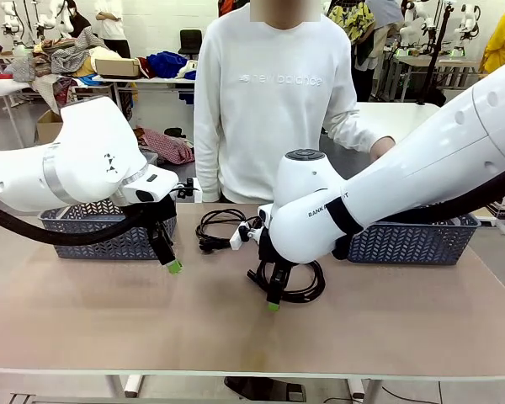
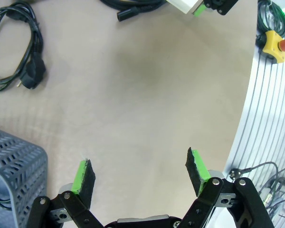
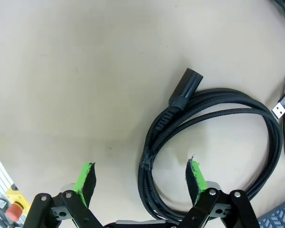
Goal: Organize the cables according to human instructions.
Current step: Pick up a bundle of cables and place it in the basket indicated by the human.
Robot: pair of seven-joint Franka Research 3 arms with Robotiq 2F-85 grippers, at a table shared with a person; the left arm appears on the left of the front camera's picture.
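Right end effector (image 3: 140, 173) spread wide, poised astride edge of braided cable coil (image 3: 218, 100) lying flat on surface (image 3: 85, 71). Left end effector (image 2: 140, 164) spread, well apart from coil. Best: descend around whole bundle (not plug (image 3: 185, 85)), then pinch.

The smooth pale-tan worktop (image 1: 109, 320) carries a grey perforated plastic basket (image 1: 109, 247) at its far left and a matching grey basket (image 1: 412, 240) at its far right. Between them lies a loose coil of thin black cord (image 1: 217, 225). Nearer the middle lies a braided black cable coil (image 3: 213, 100).
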